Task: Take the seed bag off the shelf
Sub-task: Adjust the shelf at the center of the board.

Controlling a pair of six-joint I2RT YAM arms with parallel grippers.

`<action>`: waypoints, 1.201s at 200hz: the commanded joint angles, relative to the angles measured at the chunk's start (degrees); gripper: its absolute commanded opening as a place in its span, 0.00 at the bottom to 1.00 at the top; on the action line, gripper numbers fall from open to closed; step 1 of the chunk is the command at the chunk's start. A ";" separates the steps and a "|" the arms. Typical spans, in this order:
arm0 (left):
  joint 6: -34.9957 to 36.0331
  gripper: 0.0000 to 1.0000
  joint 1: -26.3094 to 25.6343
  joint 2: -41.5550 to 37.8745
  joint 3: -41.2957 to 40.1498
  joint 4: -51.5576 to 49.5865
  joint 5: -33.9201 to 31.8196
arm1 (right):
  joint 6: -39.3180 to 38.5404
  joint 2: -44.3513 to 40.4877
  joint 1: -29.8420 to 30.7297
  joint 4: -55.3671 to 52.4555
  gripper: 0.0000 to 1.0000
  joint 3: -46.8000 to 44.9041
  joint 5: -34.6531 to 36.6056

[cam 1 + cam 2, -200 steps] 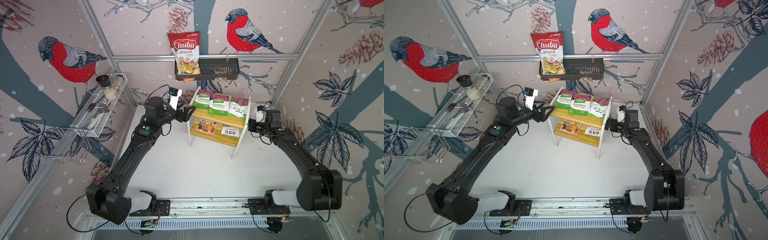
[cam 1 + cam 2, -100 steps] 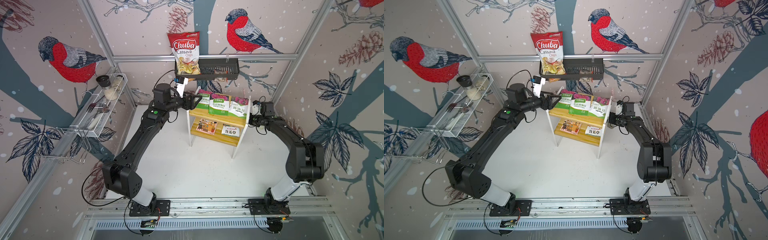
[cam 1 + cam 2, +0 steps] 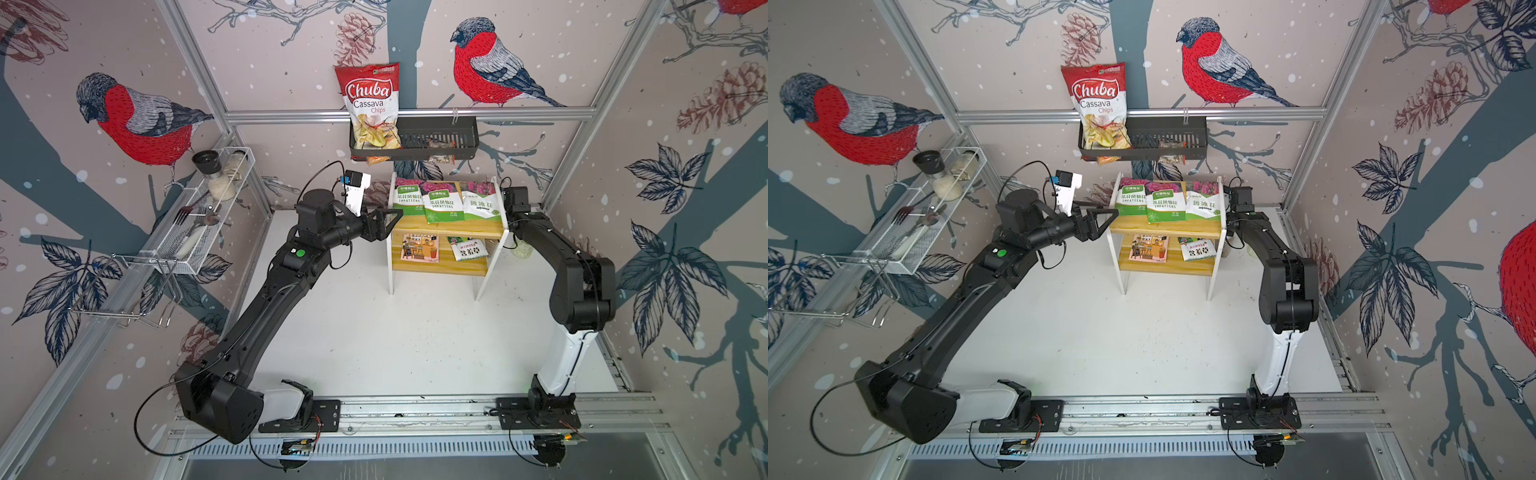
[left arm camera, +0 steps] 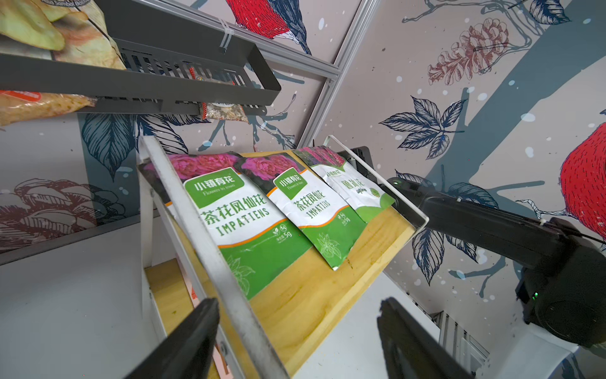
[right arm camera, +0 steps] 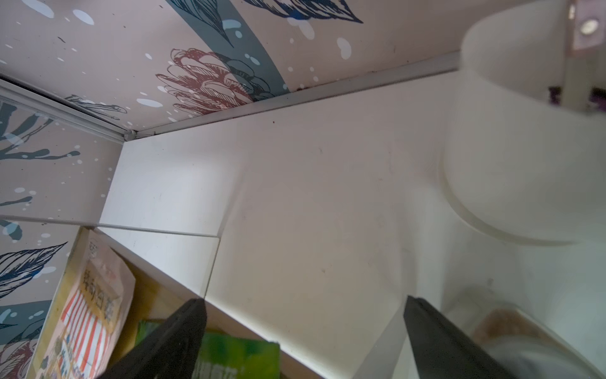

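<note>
left gripper [image 3: 384, 222]: still at the left edge of the two-tier yellow pine shelf with thin white side panels [image 3: 453, 227]. Jaws wide, empty, so the grab looks lined up, not made.
right gripper [image 5: 305, 315]: gaping too, holding nothing, beside the right panel
seed bag: glossy green-white foil packet, pink flowers [image 4: 236, 223]. Flat, crinkly, on the top tier, nearest of three.
boards: smooth pine

Left arm [image 3: 266, 307]: black angular links, green round dot [image 3: 300, 252] on link far from rail [image 3: 415, 409], white segment [image 3: 282, 405] next to rail, thin black cable [image 3: 141, 415] in loops. White camera block [image 3: 357, 189] on wrist. Left gripper [image 3: 392, 220]: black flat fingers [image 4: 190, 338]. Right arm [image 3: 582, 299]: black, white segment above rail.
</note>
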 commanded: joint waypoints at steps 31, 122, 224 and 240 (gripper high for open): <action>-0.22 0.80 -0.12 -2.14 -0.92 -0.34 -2.57 | 1.29 1.85 1.54 -0.57 1.00 2.02 -1.26; -0.56 0.80 -0.15 -2.87 -0.01 -0.23 -6.22 | 4.88 -3.74 -2.86 2.94 1.00 -0.89 -12.17; -33.85 0.80 -8.39 -2.51 5.67 -7.85 -35.50 | 11.10 -18.18 -7.25 1.81 1.00 -19.21 -2.46; -34.96 0.81 -10.21 0.13 10.26 -11.99 -36.61 | 12.43 -20.82 -7.28 0.66 1.00 -21.78 0.78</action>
